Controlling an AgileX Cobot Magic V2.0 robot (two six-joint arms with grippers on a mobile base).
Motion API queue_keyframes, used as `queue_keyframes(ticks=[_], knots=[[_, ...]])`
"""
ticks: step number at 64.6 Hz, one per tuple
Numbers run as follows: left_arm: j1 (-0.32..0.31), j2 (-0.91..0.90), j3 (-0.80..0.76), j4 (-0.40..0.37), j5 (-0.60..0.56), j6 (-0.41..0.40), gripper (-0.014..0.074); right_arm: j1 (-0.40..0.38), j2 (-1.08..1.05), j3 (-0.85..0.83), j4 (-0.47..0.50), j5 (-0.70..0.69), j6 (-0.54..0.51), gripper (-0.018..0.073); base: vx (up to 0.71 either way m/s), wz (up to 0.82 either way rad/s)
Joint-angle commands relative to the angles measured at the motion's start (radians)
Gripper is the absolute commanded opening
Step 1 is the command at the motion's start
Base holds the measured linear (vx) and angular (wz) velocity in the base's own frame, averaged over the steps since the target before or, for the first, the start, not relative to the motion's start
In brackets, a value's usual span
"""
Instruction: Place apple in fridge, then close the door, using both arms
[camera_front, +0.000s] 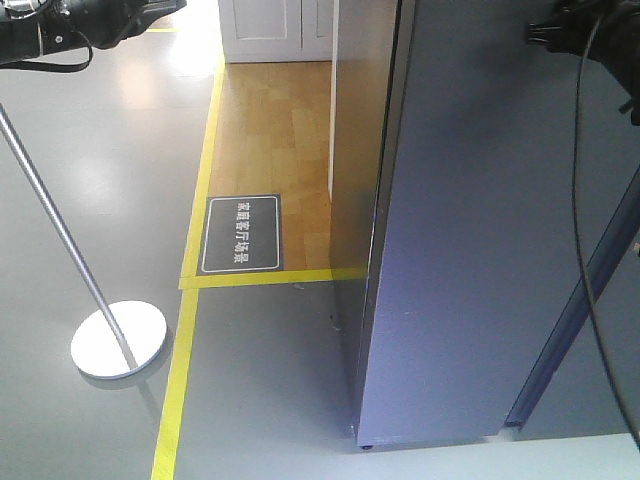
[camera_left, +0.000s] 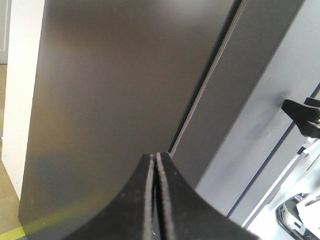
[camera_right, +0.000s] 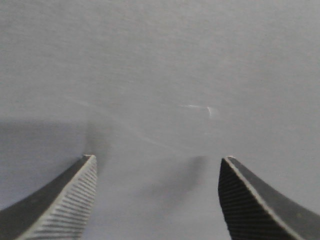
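Note:
The fridge (camera_front: 358, 150) stands tall and dark grey, and none of its white inside shows. Its door (camera_front: 470, 250) lies flat against the body along the seam (camera_left: 200, 100). The apple is out of view. My left gripper (camera_left: 155, 156) is shut with nothing in it, and it points at the fridge's dark side (camera_left: 120, 90). My right gripper (camera_right: 157, 159) is open and empty, held close in front of the grey door face (camera_right: 160, 75). In the front view, only part of the left arm (camera_front: 70, 25) and of the right arm (camera_front: 580, 25) shows at the top corners.
A silver pole on a round base (camera_front: 118, 338) stands on the grey floor at left. Yellow tape lines (camera_front: 185, 350) and a dark floor sign (camera_front: 242, 233) border a wooden floor. A darker grey panel (camera_front: 590, 290) slants at right. A white cabinet (camera_front: 275, 30) stands behind.

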Motion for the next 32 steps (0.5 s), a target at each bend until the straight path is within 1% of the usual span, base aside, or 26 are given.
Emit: queue_keyframes(ticks=[1, 4, 7, 13, 16, 25, 27, 32], knots=[[0.001, -0.043, -0.031, 0.033, 0.003, -0.005, -0.0007, 0.005, -0.114, -0.04, -0.023, 0.094, -0.021, 0.0475, 0.0, 0.0], [0.001, -0.044, -0.031, 0.033, -0.012, -0.005, -0.0007, 0.005, -0.145, -0.04, -0.023, 0.142, -0.021, 0.0455, 0.0, 0.0], [0.001, -0.044, -0.031, 0.033, -0.027, -0.005, -0.0007, 0.005, -0.178, -0.035, -0.023, 0.201, -0.021, 0.0415, 0.0, 0.0], [0.001, -0.044, -0.031, 0.031, -0.056, -0.005, -0.0007, 0.005, -0.235, -0.032, -0.028, 0.301, -0.021, 0.0315, 0.0, 0.0], [0.001, -0.05, -0.031, 0.031, -0.071, -0.005, -0.0007, 0.005, -0.264, -0.032, -0.03, 0.348, -0.02, 0.0253, 0.0, 0.0], [0.001, -0.088, -0.031, 0.032, -0.097, -0.005, -0.0007, 0.005, -0.331, -0.032, -0.045, 0.521, 0.001, 0.0009, 0.0, 0.0], [0.001, -0.101, -0.031, 0.032, -0.102, -0.005, -0.0007, 0.005, -0.34, -0.032, -0.05, 0.549, 0.019, -0.0017, 0.0, 0.0], [0.001, -0.137, -0.031, 0.032, -0.117, -0.005, -0.0007, 0.005, -0.369, -0.032, -0.07, 0.644, 0.091, -0.0011, 0.0, 0.0]])
